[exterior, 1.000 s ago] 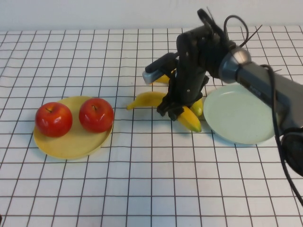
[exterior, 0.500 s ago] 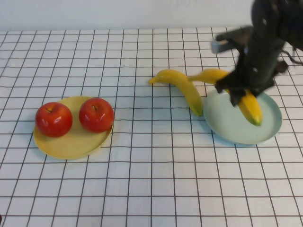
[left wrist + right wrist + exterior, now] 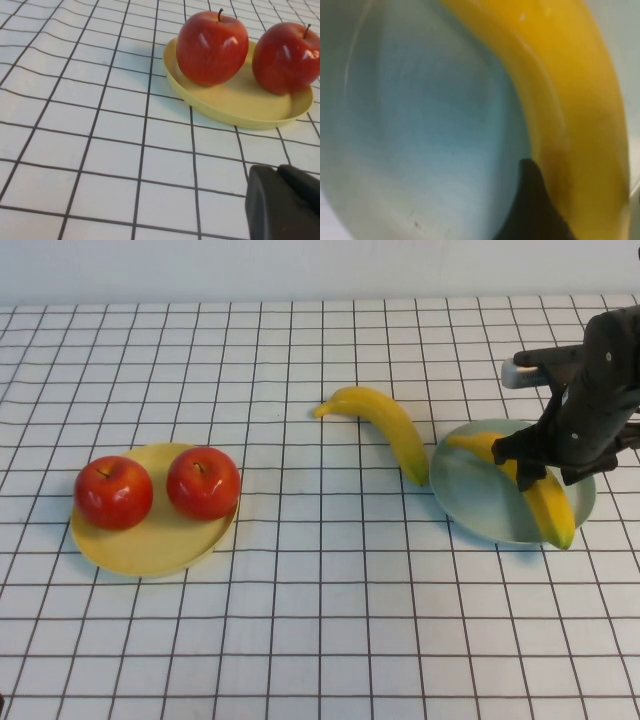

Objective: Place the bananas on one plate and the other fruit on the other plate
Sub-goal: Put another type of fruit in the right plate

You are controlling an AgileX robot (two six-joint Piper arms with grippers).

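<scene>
Right gripper (image 3: 537, 468) low over blue-green plate (image 3: 475, 502), astride banana (image 3: 545, 502); left gripper (image 3: 282, 205) near the table.

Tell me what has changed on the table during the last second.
The right end effector carried one banana rightward from mid-table onto the blue-green plate, where it now lies, the end effector low over it. The second banana stayed in place and lies on the table beside that plate. Both apples and the yellow plate stayed put. The left end effector rests near them.

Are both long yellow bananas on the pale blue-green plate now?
No: one banana lies on the blue-green plate under the right gripper, while the other banana rests on the table beside it.
</scene>
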